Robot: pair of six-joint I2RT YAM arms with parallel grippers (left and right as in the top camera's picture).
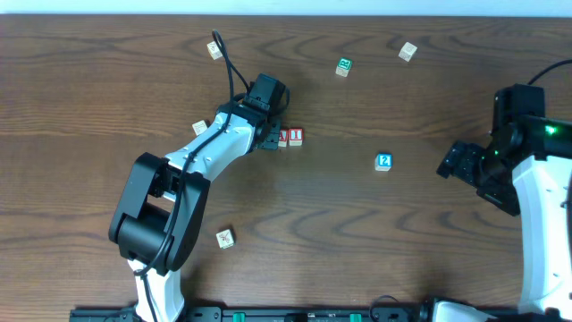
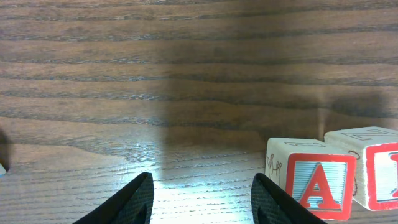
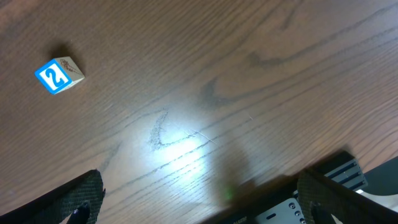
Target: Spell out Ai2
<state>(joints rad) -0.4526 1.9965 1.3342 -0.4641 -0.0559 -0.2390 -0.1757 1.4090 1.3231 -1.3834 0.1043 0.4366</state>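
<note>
Right gripper (image 3: 208, 199) wide open, empty. 2 block (image 3: 58, 75) alone on tabletop (image 3: 261, 81), well apart from it. Looks like a light, stiff, smooth cube, so pinch two flat opposite sides. Left gripper (image 2: 202, 196) open, empty, just beside A block (image 2: 314, 180) and I block (image 2: 380, 169).

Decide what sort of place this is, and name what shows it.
Probably a robotics lab workstation: a left arm and right arm mounted at a wood-grain table, with lettered blocks such as the A block and 2 block lying on it.

Left arm (image 1: 210, 152) white with black joints, black cable (image 1: 227, 61), left pincer (image 2: 202, 196) matte black.
</note>
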